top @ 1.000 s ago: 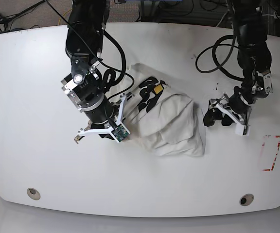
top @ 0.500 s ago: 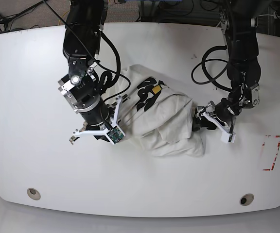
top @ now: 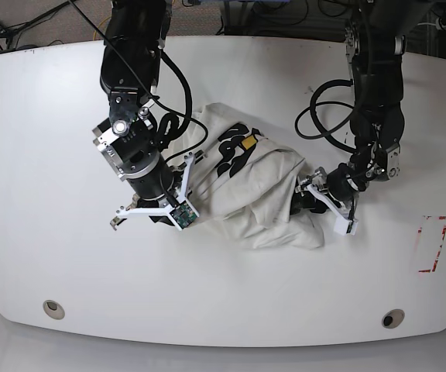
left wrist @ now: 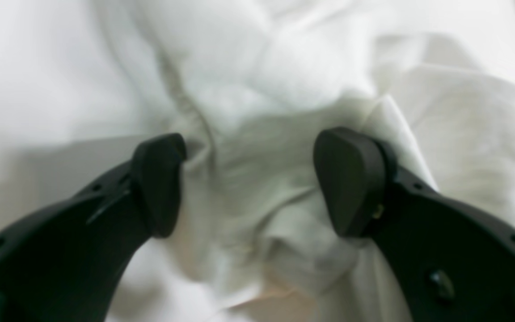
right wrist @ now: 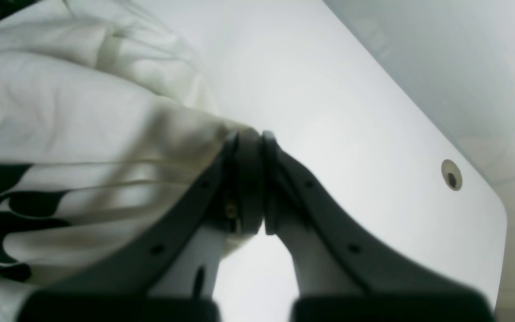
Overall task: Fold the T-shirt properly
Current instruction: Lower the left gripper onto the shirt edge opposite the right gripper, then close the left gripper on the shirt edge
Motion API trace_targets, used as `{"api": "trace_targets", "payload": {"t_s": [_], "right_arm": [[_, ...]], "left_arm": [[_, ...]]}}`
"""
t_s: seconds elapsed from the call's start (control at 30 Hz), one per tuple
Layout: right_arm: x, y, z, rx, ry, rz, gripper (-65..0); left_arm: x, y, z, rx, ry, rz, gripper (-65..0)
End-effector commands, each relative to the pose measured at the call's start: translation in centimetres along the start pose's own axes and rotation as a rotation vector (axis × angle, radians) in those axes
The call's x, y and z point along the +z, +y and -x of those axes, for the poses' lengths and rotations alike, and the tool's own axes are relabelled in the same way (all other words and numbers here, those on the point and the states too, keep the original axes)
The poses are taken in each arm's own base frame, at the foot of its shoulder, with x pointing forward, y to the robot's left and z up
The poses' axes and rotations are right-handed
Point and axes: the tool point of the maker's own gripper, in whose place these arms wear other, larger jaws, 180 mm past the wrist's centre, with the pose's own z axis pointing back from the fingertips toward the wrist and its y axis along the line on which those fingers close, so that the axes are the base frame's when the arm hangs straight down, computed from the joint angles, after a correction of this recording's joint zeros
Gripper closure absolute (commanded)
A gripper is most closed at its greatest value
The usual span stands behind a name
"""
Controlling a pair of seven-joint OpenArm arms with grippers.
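The T-shirt (top: 258, 194) lies bunched and wrinkled on the white tabletop (top: 53, 232), near its centre, with a black print and a small yellow-orange patch (top: 249, 143) showing on its upper side. No containers are present in any view. The left hand (left wrist: 248, 183) has its fingers (left wrist: 349, 179) set wide apart, pressed into the cloth at the T-shirt's edge nearest the red marking (top: 432, 244); folds of fabric sit between them, not clamped. The right hand (right wrist: 248, 179) is at the opposite edge of the T-shirt, fingers brought together; cream fabric lies against the tips, but whether any is pinched cannot be told. Two round holes (top: 53, 308) sit along the tabletop's near edge
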Motion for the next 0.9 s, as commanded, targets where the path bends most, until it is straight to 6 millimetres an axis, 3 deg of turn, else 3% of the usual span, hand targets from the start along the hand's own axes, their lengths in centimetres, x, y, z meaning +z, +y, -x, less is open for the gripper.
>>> {"api": "trace_targets", "payload": {"t_s": [0.0, 0.07, 0.2, 0.53, 0.87], "right_arm": [[0.3, -0.9, -1.6, 0.003, -0.056, 0.025, -1.3], [0.3, -0.9, -1.6, 0.003, -0.056, 0.025, -1.3], [0.3, -0.8, -1.4, 0.002, -0.052, 0.025, -1.3], [0.4, -0.4, -0.7, 0.000, -0.034, 0.015, -1.3], [0.4, -0.6, -0.5, -0.015, -0.030, 0.022, -1.3]], "left_arm": [[0.1, 0.6, -0.8, -0.014, 0.015, -0.020, -45.7], [0.0, 0.6, -0.9, -0.013, 0.014, -0.021, -43.9], [0.0, 0.7, -1.1, -0.007, 0.010, -0.021, -34.3], [0.0, 0.7, -1.1, -0.014, 0.014, -0.026, -0.4], [0.4, 0.8, -1.4, -0.025, 0.011, -0.022, 0.0]]}}
